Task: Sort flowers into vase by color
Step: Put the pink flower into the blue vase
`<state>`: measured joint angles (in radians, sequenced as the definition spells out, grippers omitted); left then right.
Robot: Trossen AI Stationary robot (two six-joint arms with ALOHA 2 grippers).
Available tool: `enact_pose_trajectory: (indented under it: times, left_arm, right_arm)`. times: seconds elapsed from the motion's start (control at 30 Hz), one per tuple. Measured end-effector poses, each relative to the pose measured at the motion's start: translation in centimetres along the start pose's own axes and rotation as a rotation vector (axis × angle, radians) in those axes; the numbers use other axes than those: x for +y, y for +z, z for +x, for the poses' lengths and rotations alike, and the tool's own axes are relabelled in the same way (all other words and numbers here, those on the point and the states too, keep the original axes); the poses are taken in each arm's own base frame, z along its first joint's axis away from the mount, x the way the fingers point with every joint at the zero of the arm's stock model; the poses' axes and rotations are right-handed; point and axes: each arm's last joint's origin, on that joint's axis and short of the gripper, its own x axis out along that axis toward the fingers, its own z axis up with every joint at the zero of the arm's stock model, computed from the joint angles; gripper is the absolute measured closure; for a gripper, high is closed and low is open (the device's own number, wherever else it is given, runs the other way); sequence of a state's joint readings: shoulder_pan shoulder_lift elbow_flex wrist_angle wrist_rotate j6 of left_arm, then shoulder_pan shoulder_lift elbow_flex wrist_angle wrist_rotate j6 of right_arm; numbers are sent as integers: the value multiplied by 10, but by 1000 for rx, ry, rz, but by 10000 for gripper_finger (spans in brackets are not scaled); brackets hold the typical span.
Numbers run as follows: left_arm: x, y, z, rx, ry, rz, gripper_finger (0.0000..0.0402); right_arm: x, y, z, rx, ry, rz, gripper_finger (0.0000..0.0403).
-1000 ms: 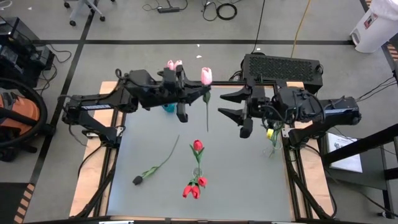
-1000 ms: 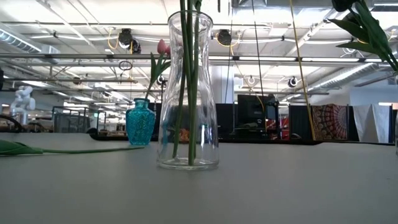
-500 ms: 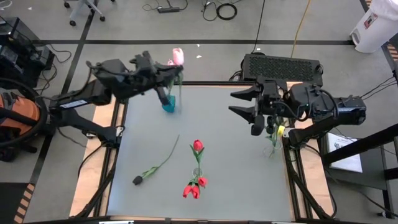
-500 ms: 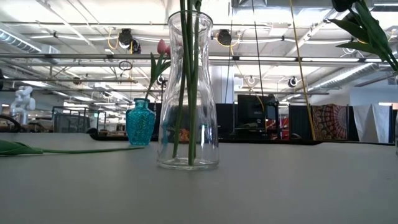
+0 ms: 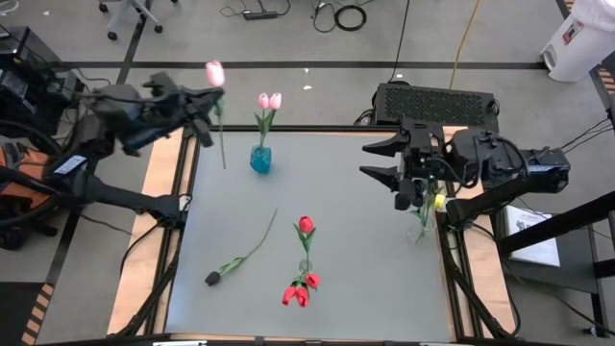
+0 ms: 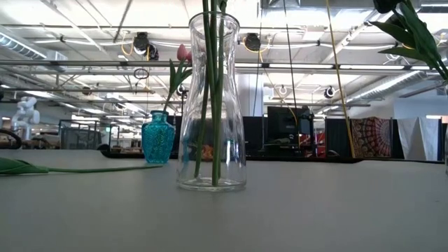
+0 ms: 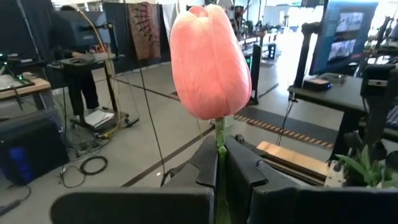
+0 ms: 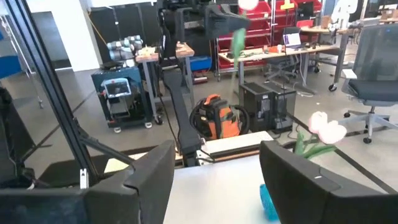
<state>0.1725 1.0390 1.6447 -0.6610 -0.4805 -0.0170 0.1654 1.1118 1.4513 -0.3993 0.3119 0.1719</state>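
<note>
Fingers of the left gripper (image 5: 209,101) pinch a pink tulip's (image 5: 214,74) stem, at ten o'clock off the table (image 5: 365,269). Right gripper (image 5: 384,161) hangs spread wide at two o'clock.

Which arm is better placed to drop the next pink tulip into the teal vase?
Left. The left gripper is shut on a pink tulip, held near the teal vase. The right gripper is open and empty, across the table.

Glass vase (image 6: 211,105) stems' heads cut off; rt-edge blooms too.
</note>
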Motion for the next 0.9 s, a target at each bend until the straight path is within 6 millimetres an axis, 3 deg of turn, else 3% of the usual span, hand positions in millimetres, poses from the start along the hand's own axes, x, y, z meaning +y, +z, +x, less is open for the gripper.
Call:
enact_pose_trajectory:
  times: [0.53, 0.9]
  left_arm:
    - [48, -9, -86, 9, 100, 4, 388]
    - [64, -36, -114, 28, 136, 10, 388]
  right_arm:
    - [-23, 18, -80, -69, 12, 22, 177]
    - [-40, 17, -130, -83, 14, 27, 177]
